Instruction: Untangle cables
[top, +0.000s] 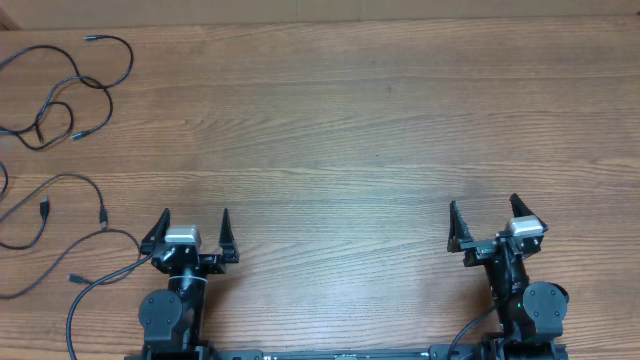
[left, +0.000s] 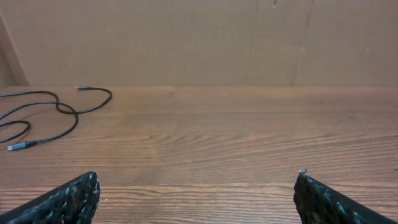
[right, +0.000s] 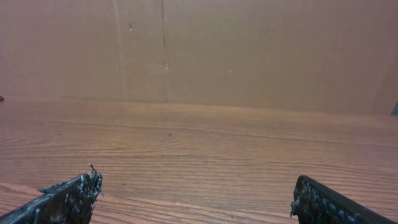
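Thin black cables lie as loose loops at the table's left edge. One cable (top: 75, 85) curls at the far left; it also shows in the left wrist view (left: 62, 112). Another cable (top: 70, 195) loops nearer, left of my left arm, with small plug ends. My left gripper (top: 195, 222) is open and empty near the front edge, right of the cables (left: 196, 193). My right gripper (top: 485, 213) is open and empty at the front right (right: 196, 193), far from the cables.
The wooden table (top: 340, 130) is bordered at the back by a brown cardboard wall (left: 186, 37). A cable (top: 100, 285) runs along the table by the left arm's base.
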